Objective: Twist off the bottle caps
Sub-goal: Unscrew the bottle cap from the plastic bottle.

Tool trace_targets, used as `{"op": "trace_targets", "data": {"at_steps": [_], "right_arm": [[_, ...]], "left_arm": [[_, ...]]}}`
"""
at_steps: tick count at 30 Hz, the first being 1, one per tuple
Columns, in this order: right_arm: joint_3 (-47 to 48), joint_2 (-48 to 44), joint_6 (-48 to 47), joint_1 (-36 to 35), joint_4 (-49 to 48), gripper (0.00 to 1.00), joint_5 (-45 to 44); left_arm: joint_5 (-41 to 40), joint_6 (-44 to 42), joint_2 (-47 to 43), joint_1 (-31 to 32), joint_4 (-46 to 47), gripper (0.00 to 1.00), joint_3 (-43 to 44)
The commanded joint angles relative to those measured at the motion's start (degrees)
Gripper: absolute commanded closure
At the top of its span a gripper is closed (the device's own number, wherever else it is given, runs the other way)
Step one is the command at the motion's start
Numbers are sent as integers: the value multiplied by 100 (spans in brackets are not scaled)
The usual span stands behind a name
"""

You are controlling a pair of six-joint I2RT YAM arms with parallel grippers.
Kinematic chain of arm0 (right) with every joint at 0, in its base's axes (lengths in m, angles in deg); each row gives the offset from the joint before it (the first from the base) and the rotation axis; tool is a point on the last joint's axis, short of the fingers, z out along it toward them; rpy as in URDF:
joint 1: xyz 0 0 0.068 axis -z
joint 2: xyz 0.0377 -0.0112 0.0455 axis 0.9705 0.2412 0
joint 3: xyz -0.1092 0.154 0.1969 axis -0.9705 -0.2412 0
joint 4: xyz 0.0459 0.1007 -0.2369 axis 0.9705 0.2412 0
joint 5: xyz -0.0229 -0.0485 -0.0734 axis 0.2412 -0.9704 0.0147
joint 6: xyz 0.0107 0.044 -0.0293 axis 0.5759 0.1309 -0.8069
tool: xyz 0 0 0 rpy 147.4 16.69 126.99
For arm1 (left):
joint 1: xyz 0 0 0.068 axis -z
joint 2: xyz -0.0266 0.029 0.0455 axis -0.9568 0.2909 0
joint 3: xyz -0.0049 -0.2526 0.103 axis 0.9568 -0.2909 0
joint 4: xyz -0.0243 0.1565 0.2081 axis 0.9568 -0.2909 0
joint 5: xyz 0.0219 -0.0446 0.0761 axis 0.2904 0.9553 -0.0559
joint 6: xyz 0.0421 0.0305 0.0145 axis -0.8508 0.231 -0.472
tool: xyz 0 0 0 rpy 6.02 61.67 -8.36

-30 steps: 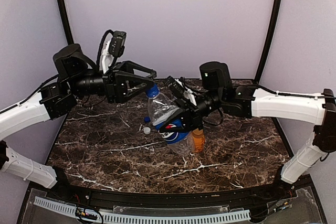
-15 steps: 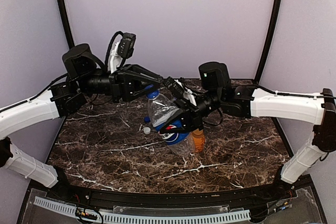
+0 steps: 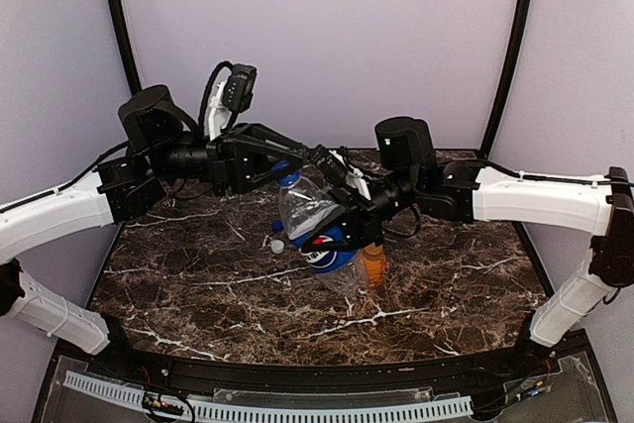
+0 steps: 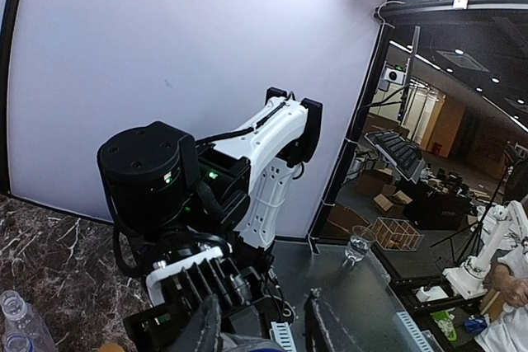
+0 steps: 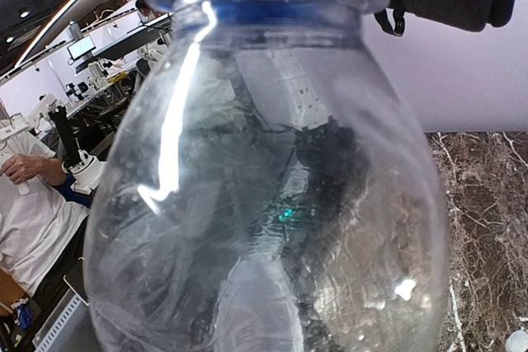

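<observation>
Surface: dark brown marble-patterned tabletop (image 3: 198, 284) with white veins, glossy.
Room: plain pale lavender backdrop (image 3: 327, 37) framed by two curved black poles (image 3: 117, 17). The left wrist view looks past the backdrop into a workshop with ceiling lights.
Arms: two, white shells with black joints.
Bottles: one Pepsi bottle (image 3: 315, 215), clear ribbed plastic with a blue label, held tilted above the table. One short orange bottle (image 3: 373, 266) stands just behind it. Two more show only their tops to its left.
Caps: three visible from above. One blue cap (image 3: 287, 175) sits on the Pepsi bottle. A second blue cap (image 3: 276, 227) and a white cap (image 3: 277, 245) are lower left. The orange bottle's top is partly hidden.
Left gripper (image 3: 285, 167): fingers (image 4: 206, 327) closing on the Pepsi bottle's blue cap.
Right gripper (image 3: 342, 225): clamped around the Pepsi bottle's body, which fills its wrist view.
</observation>
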Motion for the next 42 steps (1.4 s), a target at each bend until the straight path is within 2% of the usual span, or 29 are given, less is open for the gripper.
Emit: {"op": "trace_targets", "data": {"at_steps": [1, 6, 9, 10, 11, 12, 16, 19, 22, 23, 25, 28, 31, 33, 35, 42], "right_arm": [[126, 1, 45, -13, -226, 95, -43], [144, 16, 47, -12, -218, 95, -83], [143, -1, 41, -4, -188, 95, -279], [143, -25, 46, -2, -160, 95, -440], [151, -54, 48, 3, -119, 95, -645], [152, -98, 55, 11, -65, 95, -949], [120, -296, 86, 23, 64, 95, -2199], [100, -408, 143, 9, 78, 96, -3225], [117, -429, 169, -33, 107, 96, -4106], [117, -429, 174, -39, 108, 96, -4312], [98, -436, 195, -60, 64, 95, -4655], [58, -455, 198, -77, 12, 95, -4710], [37, -484, 161, -82, 13, 95, -4580], [-7, -525, 131, -79, -16, 95, -4345], [-52, -565, 71, -75, -56, 95, -4001], [-111, -642, -186, -36, 0, 95, -2393]], "left_arm": [[-8, -128, -138, -15, 178, 65, -124], [-76, -149, -174, -15, 194, 71, -180], [-307, -144, -245, -15, 155, 84, -188], [-410, -132, -290, -19, 141, 87, -200], [-639, -129, -311, -17, 84, 96, -203], [-796, -106, -375, -22, -4, 98, -223], [-2060, 101, -635, -7, -230, 100, -408], [-3410, 402, -758, 14, -443, 100, -460], [-4539, 522, -734, 172, -1136, 100, -282], [-5165, 511, -709, 240, -1317, 100, -133], [-5649, 497, -634, 278, -1581, 100, -51], [-5814, 512, -579, 284, -1586, 100, -37], [-5651, 472, -587, 284, -1478, 93, -77], [-5377, 377, -651, 284, -1272, 85, -157], [-5038, 263, -720, 272, -1033, 72, -224], [-3576, -393, -991, 202, -757, 41, -253]]}}
